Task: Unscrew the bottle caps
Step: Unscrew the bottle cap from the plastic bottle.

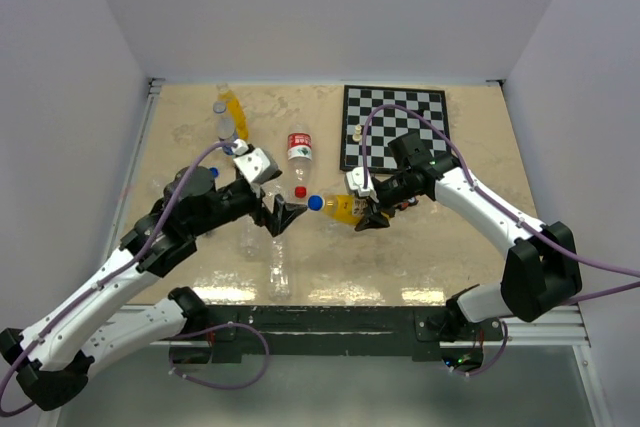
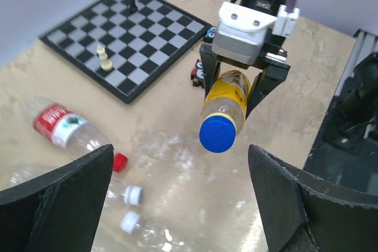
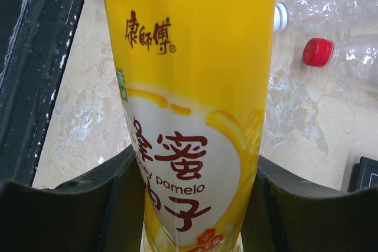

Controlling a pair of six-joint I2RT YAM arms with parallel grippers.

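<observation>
An orange-yellow bottle [image 1: 345, 209] [image 3: 189, 87] hangs on its side above the table, with my right gripper [image 1: 372, 209] [image 3: 192, 205] shut on its labelled body. Its blue bottle cap [image 1: 315, 203] [image 2: 217, 134] is on the neck and points left at my left gripper [image 1: 290, 215] [image 2: 180, 181]. That gripper is open, its two black fingers [image 2: 71, 187] standing wide apart just short of the cap and touching nothing. A second orange-yellow bottle [image 1: 231, 107] lies at the back left beside a small clear bottle [image 1: 225, 127].
A clear bottle with a red label [image 1: 300, 150] [image 2: 62, 125] and a red cap [image 2: 120, 162] lies mid-table. Longer clear bottles [image 1: 278, 265] with white caps [image 2: 134, 195] lie under my left gripper. A chessboard [image 1: 395, 127] with a few pieces sits at the back right.
</observation>
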